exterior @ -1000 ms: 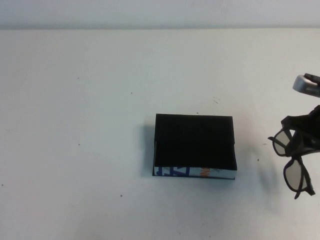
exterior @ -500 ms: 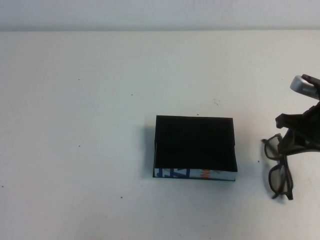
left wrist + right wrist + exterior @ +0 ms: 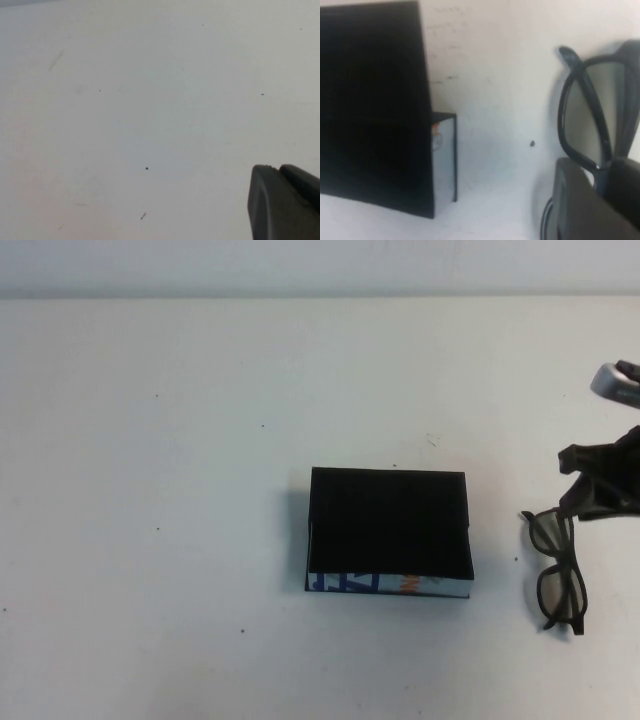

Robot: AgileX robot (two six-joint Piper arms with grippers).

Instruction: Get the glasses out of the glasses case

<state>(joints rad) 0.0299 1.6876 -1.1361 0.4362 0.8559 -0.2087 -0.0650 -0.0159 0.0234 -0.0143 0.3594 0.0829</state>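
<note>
White and lightly speckled, the table (image 3: 180, 440) fills nearly all of the high view, with a pale wall strip along its far edge. The left side of the table carries only a few small dark flecks. The left hand (image 3: 285, 202) does not appear in the high view; in its own wrist view only a dark corner of it shows over bare table, so I cannot tell whether it is spread or pressed together.

Near the middle of the table, slightly toward the right, sits the glasses case (image 3: 389, 530), a black box lying flat with its dark top facing up. Its side toward the robot is white with blue and orange letters. In the right wrist view the same case (image 3: 372, 105) shows as a large black slab with the pale printed side at its edge.

Right of the case and apart from it lie the glasses (image 3: 556, 571), dark-framed with greyish lenses, out of the case and resting on the table with one lens farther away and the other nearer the robot. The right hand (image 3: 598, 492) is at the right edge, at the far end of the glasses, its dark fingers (image 3: 580, 200) lifting away from the frame (image 3: 592, 125).
</note>
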